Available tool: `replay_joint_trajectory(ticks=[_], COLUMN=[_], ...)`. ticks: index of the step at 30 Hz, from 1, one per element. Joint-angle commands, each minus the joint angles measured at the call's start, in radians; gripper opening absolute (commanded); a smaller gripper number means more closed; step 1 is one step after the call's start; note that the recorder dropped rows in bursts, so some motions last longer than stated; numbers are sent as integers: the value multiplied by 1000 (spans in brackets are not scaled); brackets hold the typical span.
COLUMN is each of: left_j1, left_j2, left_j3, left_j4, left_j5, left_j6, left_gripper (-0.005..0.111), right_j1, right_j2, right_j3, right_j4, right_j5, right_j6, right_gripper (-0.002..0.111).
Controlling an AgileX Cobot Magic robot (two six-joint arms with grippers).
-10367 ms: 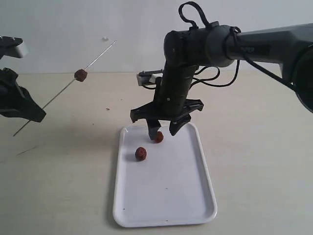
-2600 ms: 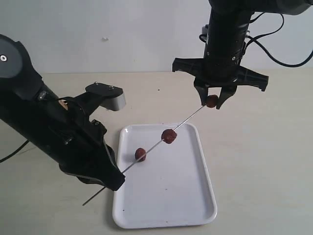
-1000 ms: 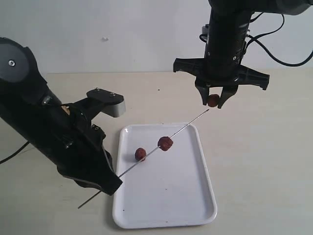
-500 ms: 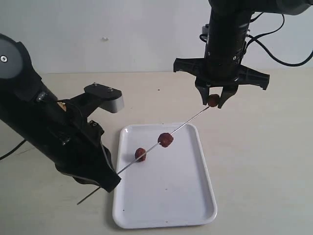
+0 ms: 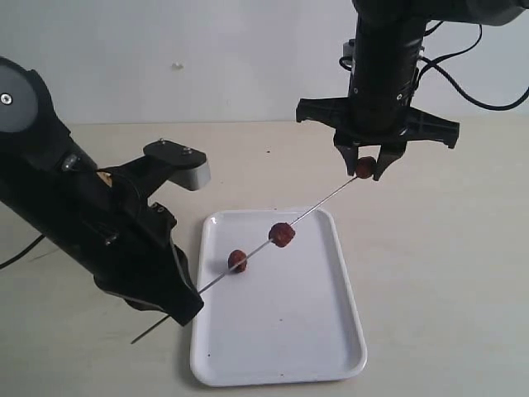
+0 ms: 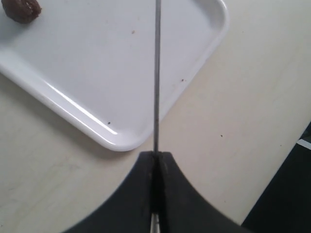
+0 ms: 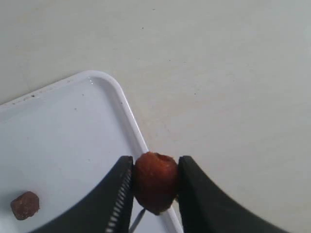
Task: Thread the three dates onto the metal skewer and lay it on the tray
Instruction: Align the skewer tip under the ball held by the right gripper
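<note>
Skewer (image 5: 318, 207) is slanting above the tray (image 5: 331, 347), long axis running from 8 o'clock up to 2 o'clock, tip seemingly touching the pinched date (image 5: 364, 166). Right claw (image 5: 365, 174) is gripping that date, jaws partly open around it. Left claw (image 5: 183, 308) is clamping tight on the low end, likely pushing next toward 2 o'clock. Threaded date (image 5: 282, 235) is riding mid-rod; loose date (image 5: 238, 261) is lying on the tray.

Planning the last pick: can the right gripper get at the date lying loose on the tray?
Probably not yet. The right gripper is shut on another date at the skewer tip, so it is occupied, and the skewer seems to cross over the loose date on the tray.
</note>
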Motion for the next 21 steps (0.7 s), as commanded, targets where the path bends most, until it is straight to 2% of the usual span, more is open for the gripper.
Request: replay_joint_trajectory(ticks=[1,21], left_j1=[3,3], left_j2=[-11,-9], left_j3=[-8,-8], left_j4=[-13,-14], left_j5=[-27,-23], left_j6=[1,3], left_gripper=[0,0], right_j1=[-3,-3], right_j2=[-6,-6], right_j3=[4,4], right_j4=[-10,6], right_j5=[-4,-4], right_j6=[-4,-4], right_gripper=[31,31])
